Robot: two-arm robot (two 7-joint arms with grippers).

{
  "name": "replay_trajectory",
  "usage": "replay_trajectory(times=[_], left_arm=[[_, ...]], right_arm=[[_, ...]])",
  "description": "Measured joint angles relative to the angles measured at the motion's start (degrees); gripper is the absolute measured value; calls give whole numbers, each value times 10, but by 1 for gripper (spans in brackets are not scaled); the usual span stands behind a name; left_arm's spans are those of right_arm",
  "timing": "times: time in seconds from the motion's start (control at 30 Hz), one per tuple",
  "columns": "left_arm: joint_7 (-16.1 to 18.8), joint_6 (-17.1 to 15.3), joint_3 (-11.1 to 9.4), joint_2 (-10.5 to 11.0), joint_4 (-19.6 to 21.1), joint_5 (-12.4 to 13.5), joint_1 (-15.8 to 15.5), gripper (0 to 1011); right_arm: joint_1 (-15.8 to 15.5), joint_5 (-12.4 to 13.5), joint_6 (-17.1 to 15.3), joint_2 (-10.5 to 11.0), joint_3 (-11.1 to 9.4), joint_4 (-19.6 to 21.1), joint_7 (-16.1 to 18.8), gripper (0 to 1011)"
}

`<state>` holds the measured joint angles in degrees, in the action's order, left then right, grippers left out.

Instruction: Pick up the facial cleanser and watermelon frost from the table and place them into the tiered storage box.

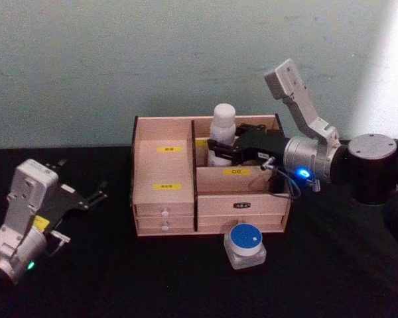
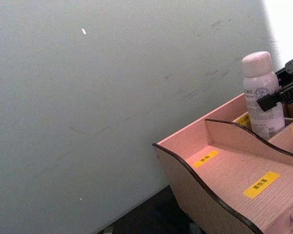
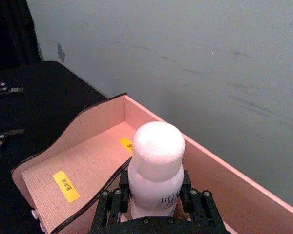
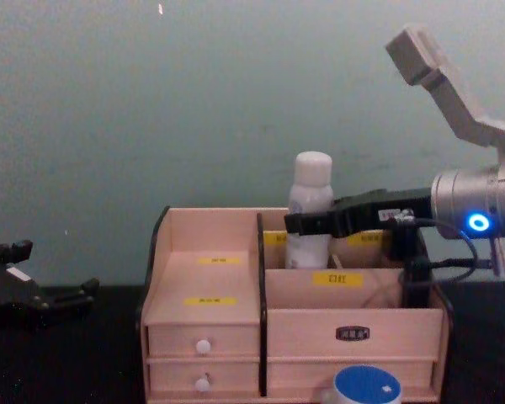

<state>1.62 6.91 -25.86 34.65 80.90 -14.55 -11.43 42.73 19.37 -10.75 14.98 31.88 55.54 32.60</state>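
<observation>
One black bench (image 1: 331,265) carries everything you are working with. Largest on it is the tiered storage box (image 1: 252,192), standing at the middle toward the far wall. Its stepped compartments are open on top, yellow labels mark the steps, and the white-knobbed drawers face near.

Your right gripper (image 1: 219,151) reaches in from the right over the box's right half. Its fingers are closed against both sides of the facial cleanser (image 1: 224,119), around the middle of the bottle's body.

Your left gripper (image 1: 76,182) is at the near left of the bench, well apart from the box. Its fingers are spread wide with nothing between them.

The facial cleanser is a white bottle with a rounded white cap. It stands upright in the far right compartment, just right of the centre divider, with its cap rising above the box's back wall. You cannot tell whether its base rests on the compartment floor.

The watermelon frost (image 1: 245,244) is a small clear jar with a blue lid. It sits on the bench just in front of the right-hand drawers, untouched.
</observation>
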Motion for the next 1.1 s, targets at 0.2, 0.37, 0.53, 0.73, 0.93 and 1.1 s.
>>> replay_trajectory(times=[0.2,0.37,0.53,0.73,0.93,1.1], left_arm=[[0,0,0,0,0,0,0,1001],[0,0,0,0,0,0,0,1001],[0,0,0,0,0,0,0,1001],[0,0,0,0,0,0,0,1001],[0,0,0,0,0,0,0,1001],[0,0,0,0,0,0,0,1001]], right_arm=[[-1,-5,1,-3,0,-6,0,591],[-2,-9,1,-5,-1,-10,-1,591],[-2,-13,2,-7,-2,-14,-2,591],[-4,-18,2,-8,-4,-14,-3,591],[-4,-22,4,-8,-4,-14,-3,591],[-5,-22,4,-8,-4,-14,-3,591]])
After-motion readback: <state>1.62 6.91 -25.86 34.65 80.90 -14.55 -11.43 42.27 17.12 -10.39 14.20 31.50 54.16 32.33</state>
